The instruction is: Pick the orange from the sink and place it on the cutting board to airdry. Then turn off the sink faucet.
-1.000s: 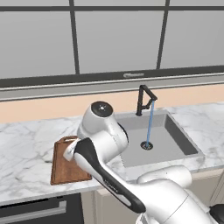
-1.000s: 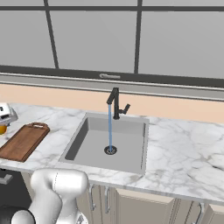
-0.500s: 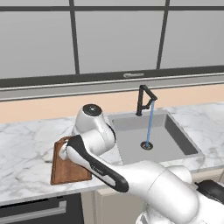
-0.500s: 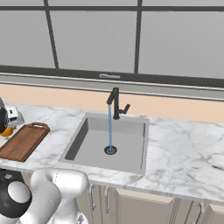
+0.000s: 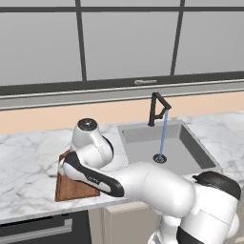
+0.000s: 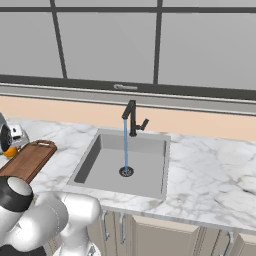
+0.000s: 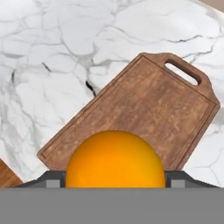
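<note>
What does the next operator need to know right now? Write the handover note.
Gripper: shut on the orange, held above the board; the jaws grip its two sides.
Board: on the marble counter left of the sink, nothing on it.
Faucet: running, water falls to the drain.
Done: orange out of the sink and carried over the board.
Left: lower it, release, then shut off the faucet.

1. The board (image 7: 144, 113) lies bare on the counter (image 7: 52, 52), its whole top free from the handle end to the near corner.
2. The orange (image 7: 115, 159) hangs over the board's near edge, blocking that strip.
3. Marble around the board is open.
</note>
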